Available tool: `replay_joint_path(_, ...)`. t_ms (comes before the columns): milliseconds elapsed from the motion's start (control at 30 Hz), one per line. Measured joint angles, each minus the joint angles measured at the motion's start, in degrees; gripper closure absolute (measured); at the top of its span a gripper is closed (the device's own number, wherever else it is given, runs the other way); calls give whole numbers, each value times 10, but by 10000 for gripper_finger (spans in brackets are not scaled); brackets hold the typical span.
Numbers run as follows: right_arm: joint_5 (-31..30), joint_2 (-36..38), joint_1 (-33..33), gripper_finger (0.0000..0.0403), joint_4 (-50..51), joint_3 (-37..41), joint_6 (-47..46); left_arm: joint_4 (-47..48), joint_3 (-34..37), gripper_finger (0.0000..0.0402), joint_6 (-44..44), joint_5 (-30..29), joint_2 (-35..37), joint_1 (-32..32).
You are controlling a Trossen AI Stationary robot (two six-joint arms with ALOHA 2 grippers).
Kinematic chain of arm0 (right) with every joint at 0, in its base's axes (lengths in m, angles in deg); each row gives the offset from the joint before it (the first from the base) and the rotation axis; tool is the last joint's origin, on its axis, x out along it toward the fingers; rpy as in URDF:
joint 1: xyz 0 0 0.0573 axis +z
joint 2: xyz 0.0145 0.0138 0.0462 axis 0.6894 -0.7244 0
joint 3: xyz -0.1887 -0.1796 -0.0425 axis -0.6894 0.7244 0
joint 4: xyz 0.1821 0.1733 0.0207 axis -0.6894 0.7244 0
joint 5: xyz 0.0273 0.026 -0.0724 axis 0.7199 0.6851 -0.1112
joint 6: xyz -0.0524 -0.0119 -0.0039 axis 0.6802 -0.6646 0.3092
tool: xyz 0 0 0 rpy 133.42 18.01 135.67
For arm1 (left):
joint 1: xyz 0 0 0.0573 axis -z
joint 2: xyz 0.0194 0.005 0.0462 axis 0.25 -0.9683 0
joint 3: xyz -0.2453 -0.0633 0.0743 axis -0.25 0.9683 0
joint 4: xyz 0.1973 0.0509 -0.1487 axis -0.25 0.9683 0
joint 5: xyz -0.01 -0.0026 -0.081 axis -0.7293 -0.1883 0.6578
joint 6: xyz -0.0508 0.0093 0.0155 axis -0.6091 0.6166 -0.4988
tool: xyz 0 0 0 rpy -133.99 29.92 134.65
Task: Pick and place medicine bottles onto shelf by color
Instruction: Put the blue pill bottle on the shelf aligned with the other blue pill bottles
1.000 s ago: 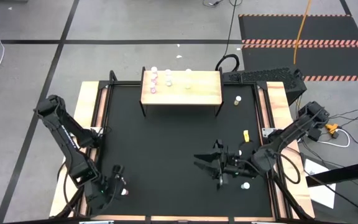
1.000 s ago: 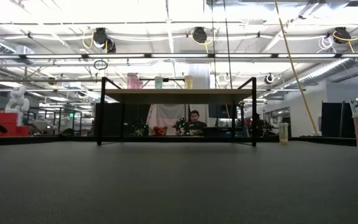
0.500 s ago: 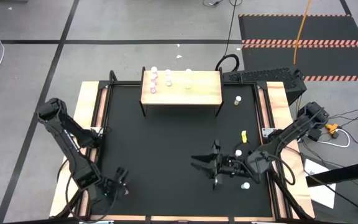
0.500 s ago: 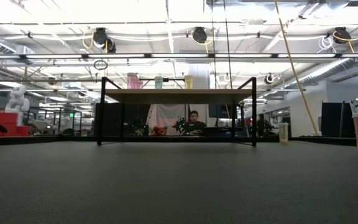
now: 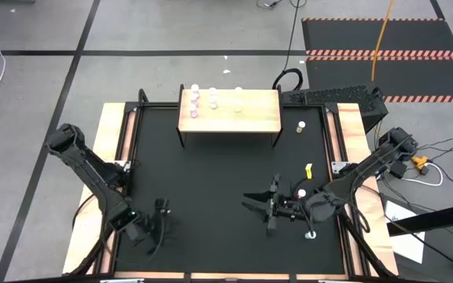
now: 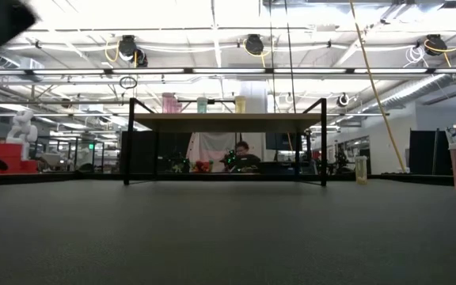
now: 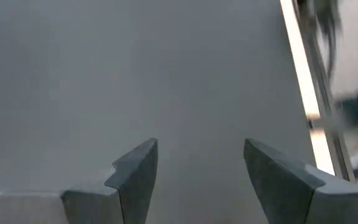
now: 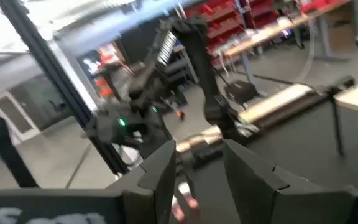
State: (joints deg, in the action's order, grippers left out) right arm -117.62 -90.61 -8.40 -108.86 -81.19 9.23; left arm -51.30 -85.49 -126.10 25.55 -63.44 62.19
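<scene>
High view, left arm: bent low over the near-left corner of the black mat (image 5: pixel 211 181), elbow out past the wooden side strip (image 5: pixel 110 149), forearm running in toward the middle.
Left gripper (image 5: pixel 161 224): pointing right along the near edge, fingers (image 7: pixel 135 177) spread with plain mat between them, nothing held.
Room on the left: wide bare mat from that gripper up to the shelf.
Shelf (image 5: pixel 258 118): at the far edge, centre-left, standing on thin black legs; from the low view its top sits level.
Bottles on shelf (image 5: pixel 194 103): a small cluster at its left end, pink ones leftmost, paler ones (image 5: pixel 214 99) just beside and one just past the middle; the right end of the board is bare wood.
Right arm: reaching in from the right side strip, forearm lying low toward centre.
Right gripper (image 5: pixel 269 210): right of centre, near side, fingers (image 8: pixel 160 171) parted with a gap; something pinkish blurs low between them, cannot tell what.
Loose bottles: one white-capped (image 5: pixel 301 193) beside the right forearm, one (image 5: pixel 300 126) near the shelf's right end, one (image 5: pixel 311 234) by the near-right edge.
</scene>
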Motion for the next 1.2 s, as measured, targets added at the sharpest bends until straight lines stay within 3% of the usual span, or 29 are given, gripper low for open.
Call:
replay_joint_path(167, -6, 53, -1, 273, 85, 0, -40, -197, 0, 160, 102, -18, -2, -109)
replay_joint_path(300, -7, 103, -4, 273, 115, 0, -31, -381, 0, 160, 160, 64, -37, -207)
replay_joint_path(400, -6, 133, -14, 273, 176, 0, -52, -462, -25, 160, 192, 106, -82, -254)
replay_joint_path(600, 44, 167, -29, 273, 309, 0, -110, -419, -178, 160, 241, 157, -208, -298)
replay_joint_path(800, 114, 196, -43, 273, 353, 0, -110, -366, -369, 160, 256, 169, -334, -319)
replay_joint_path(1000, 110, 207, -61, 273, 278, 0, -118, -361, -488, 160, 252, 241, -395, -318)
replay_joint_path(1200, 84, 164, -49, 273, 138, 0, -121, -359, -508, 160, 289, 299, -400, -317)
